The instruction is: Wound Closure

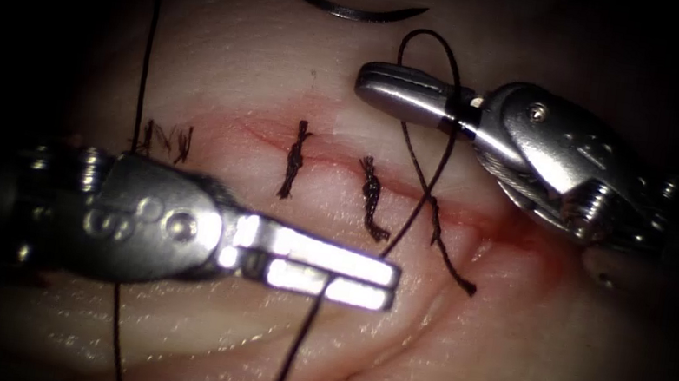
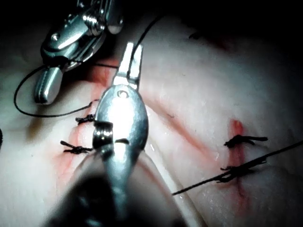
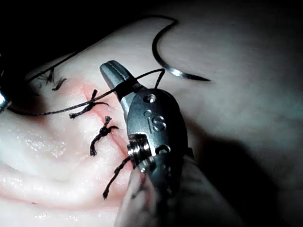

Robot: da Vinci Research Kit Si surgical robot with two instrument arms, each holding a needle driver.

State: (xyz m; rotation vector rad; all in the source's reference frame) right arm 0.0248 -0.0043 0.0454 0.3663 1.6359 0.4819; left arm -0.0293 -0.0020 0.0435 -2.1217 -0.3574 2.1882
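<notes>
Steel, dark and curved, the needle (image 1: 341, 9) is lying free on the tissue (image 1: 509, 362) on the far side of the cut (image 1: 335, 159), held by neither tool and not in the tissue; the right wrist view shows it (image 3: 163, 59) resting flat beyond the right tool.

The thread (image 1: 431, 124) is looping up from the right part of the cut, arching over the right tool (image 1: 400, 93) and wrapping around its jaws near their base. Those jaws are pressed together, pointing left over the far edge of the cut; whether they are pinching anything at their tip I cannot tell. In the right wrist view the thread (image 3: 142, 75) is crossing over the same jaws.

The left tool (image 1: 346, 274) is lying on the near side of the cut, pointing right, its jaws pressed together on a strand of the thread that is running down from them toward the near edge of the picture.

Along the cut, 2 knotted stitches (image 1: 295, 158) are sitting left of the loop, and a tail (image 1: 449, 253) is trailing out at the right. Cut ends (image 1: 164, 139) are bristling at the far left. Red fluid (image 1: 518, 231) is staining the right end of the cut.
</notes>
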